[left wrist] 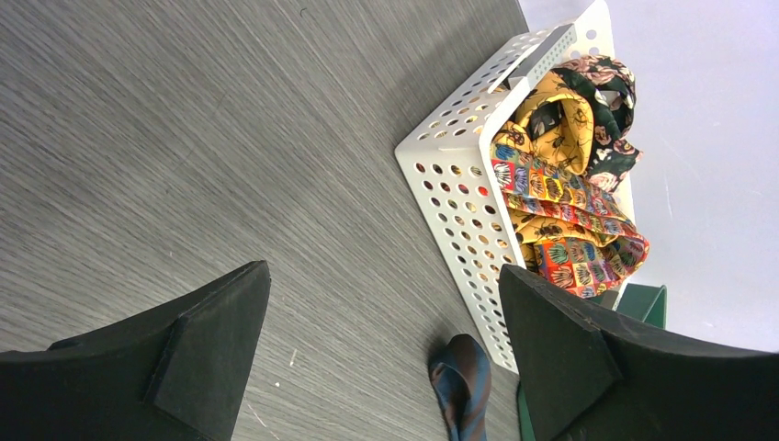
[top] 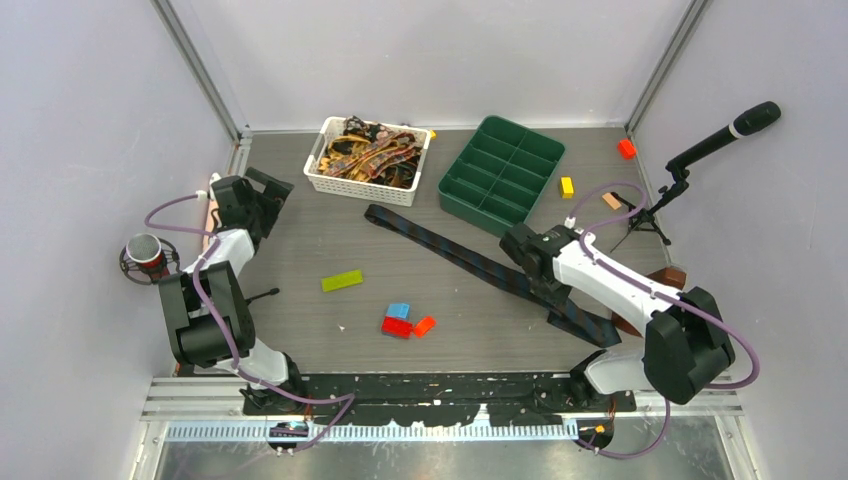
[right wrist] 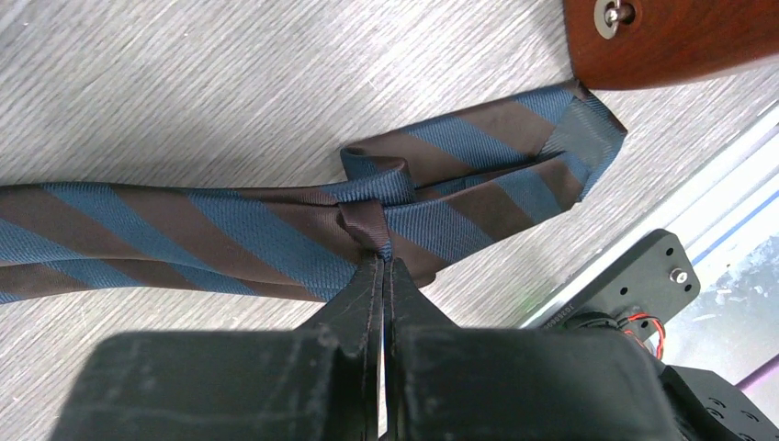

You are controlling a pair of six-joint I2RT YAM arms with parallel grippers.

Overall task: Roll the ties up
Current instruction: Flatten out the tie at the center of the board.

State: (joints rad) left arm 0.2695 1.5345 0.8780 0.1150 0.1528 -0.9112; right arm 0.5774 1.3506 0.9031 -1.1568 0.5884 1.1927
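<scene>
The striped tie (top: 470, 258) was laid diagonally across the table (top: 300, 250), from near the white basket (top: 350, 187) to the right arm. Its folded near end was pinched by the clamped right gripper (right wrist: 379, 266); the left gripper (left wrist: 382, 276) was held spread wide, empty. The first turn would best be kept tight, edges aligned.

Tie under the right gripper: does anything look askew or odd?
Yes. The tie lies folded over itself near its end, the top layer slanting off the lower one, and the right gripper pinches only a small pucker of cloth at its edge.
</scene>
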